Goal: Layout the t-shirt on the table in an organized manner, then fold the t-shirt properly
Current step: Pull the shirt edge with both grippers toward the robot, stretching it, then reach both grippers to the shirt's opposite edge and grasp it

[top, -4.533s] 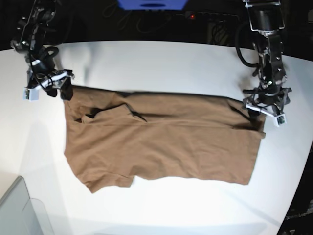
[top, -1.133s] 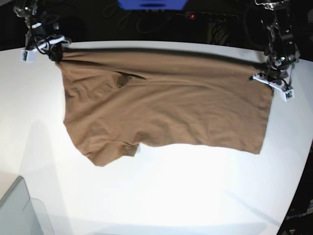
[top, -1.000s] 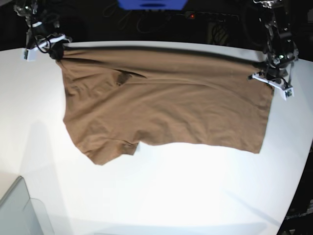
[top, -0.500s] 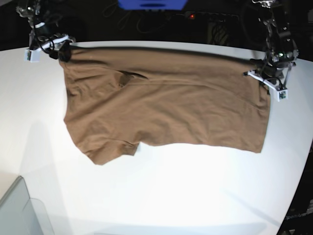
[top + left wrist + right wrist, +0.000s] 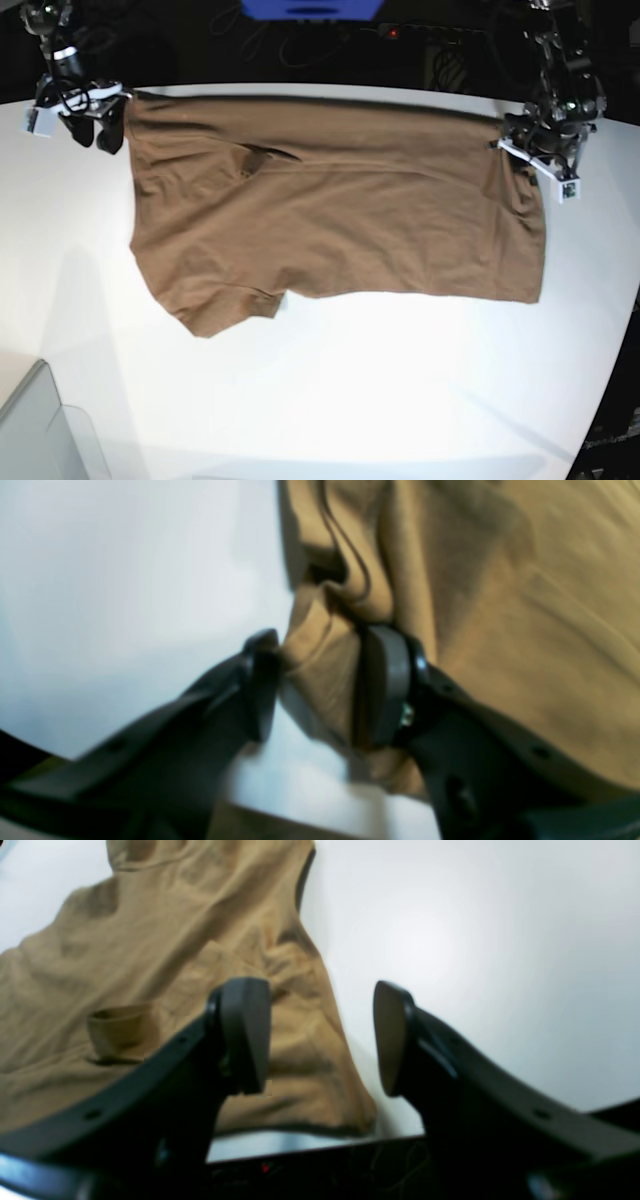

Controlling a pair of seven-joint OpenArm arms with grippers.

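1. Currently, the t-shirt (image 5: 330,225) is being laid out flat toward the far side of the table (image 5: 330,410), its far edge running close along the table's far rim, a sleeve reaching out at the near left.

2. The laying-out step is judged to be ending. To finish it well, both far corners should be let go cleanly and the arms lifted straight up, so that the spread cloth is not being dragged or rucked. A small fold near the far left is left to be smoothed before any folding.

3. The right gripper (image 5: 320,1037), at the far-left corner, is being shown with its jaws wide apart and nothing between them; the cloth is lying just beside and beneath one finger.

4. The left gripper (image 5: 312,685), at the far-right corner, is being shown with its jaws partly apart, a bunched fold of the shirt's edge between them and touching both pads. Whether that fold is being pinched or merely draped there cannot be told.
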